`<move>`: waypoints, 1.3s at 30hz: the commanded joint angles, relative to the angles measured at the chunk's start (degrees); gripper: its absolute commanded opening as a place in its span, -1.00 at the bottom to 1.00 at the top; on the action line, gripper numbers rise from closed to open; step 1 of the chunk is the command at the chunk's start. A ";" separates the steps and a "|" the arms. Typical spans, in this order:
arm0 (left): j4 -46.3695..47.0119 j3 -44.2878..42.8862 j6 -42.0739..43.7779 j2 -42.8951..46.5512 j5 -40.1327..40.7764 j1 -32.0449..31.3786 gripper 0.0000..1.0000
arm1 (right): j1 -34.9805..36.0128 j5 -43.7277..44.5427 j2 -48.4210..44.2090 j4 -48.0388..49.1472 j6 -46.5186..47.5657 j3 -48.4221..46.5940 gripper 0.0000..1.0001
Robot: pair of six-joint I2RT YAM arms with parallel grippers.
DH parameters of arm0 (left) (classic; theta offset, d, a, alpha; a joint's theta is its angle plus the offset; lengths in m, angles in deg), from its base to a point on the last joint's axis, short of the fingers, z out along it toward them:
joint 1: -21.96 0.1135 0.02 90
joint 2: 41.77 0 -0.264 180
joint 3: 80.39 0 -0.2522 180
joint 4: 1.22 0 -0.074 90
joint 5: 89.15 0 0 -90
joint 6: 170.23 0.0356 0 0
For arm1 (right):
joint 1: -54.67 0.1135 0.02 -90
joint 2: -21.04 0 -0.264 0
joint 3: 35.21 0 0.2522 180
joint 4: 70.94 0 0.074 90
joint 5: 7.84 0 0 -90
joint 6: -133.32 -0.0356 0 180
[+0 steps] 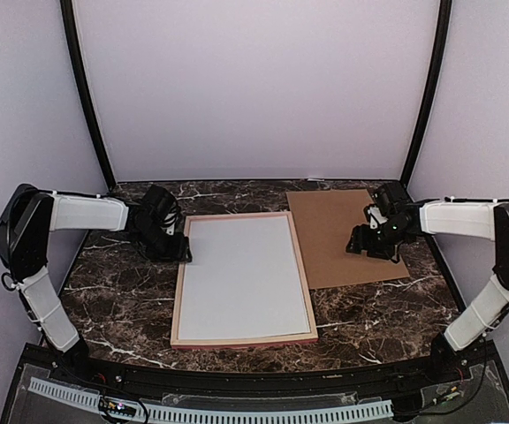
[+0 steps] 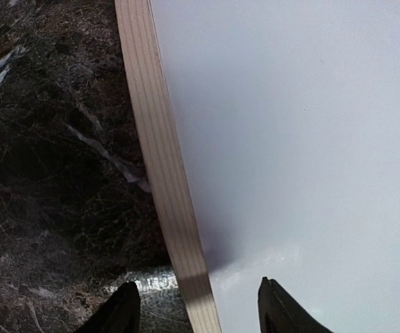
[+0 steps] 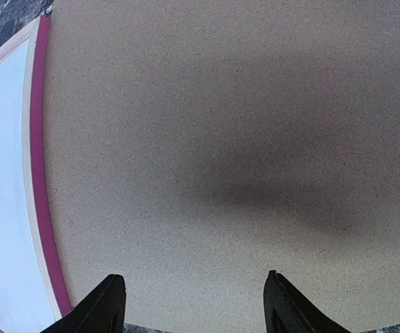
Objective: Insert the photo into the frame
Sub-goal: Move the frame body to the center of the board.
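So the frame [image 1: 241, 340] is lying flat in the middle of the counter [image 1: 122, 291], and there's a plain white sheet filling it edge to edge. I'm reading that as the photo [image 1: 241, 278] sitting face down with its white back up, though no printed side shows, so that's a guess. If it's right, the photo is basically in already and this is the seating/tidying step.

Left claw [image 1: 184, 253] is down at the far left corner of the frame. From the wrist cam it's straddling the left rail, one finger over the marble and the other over the white sheet. The jaws are apart with a gap on both sides of the rail, so it's not holding anything.

Right claw [image 3: 193, 305] hangs over the brown board [image 1: 343, 238], which lies just right of the frame with its near left edge touching or maybe overlapping the rail (can't quite tell which). Its fingers are spread fairly wide with nothing between them.

Next move as I see it: check the sheet sits flat inside all four rails, nudging that corner if it's riding up. Then the right arm would need to get an edge of the board up off the counter, which is the fiddly bit since it's thin and lying flat
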 commanded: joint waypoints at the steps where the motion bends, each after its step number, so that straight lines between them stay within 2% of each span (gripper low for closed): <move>1: -2.04 -1.64 0.91 -1.35 2.82 -0.39 0.11 | -0.88 0.21 -2.08 1.35 0.83 0.90 0.39; 11: -3.46 -2.77 1.36 -4.66 6.72 -0.32 -0.12 | -3.71 0.79 -4.67 1.03 1.91 1.58 0.40; 19: -6.62 -3.85 2.72 -4.43 13.92 0.79 -0.16 | -7.39 1.51 -5.01 1.26 2.76 2.60 0.40; 28: -8.38 -4.41 3.33 -2.25 15.51 6.79 -0.15 | -16.37 3.58 -3.25 2.88 4.38 2.15 0.41; 30: -8.91 -5.00 3.28 -1.74 15.29 7.51 -0.11 | -17.64 4.24 -2.09 2.88 5.02 1.62 0.41; 35: -7.96 -6.54 3.52 1.42 11.48 7.37 0.27 | -21.30 3.73 1.28 4.05 5.87 1.19 0.42; 39: -3.96 -6.67 2.40 6.21 5.04 5.25 0.46 | -21.84 2.91 2.58 5.25 5.73 2.05 0.41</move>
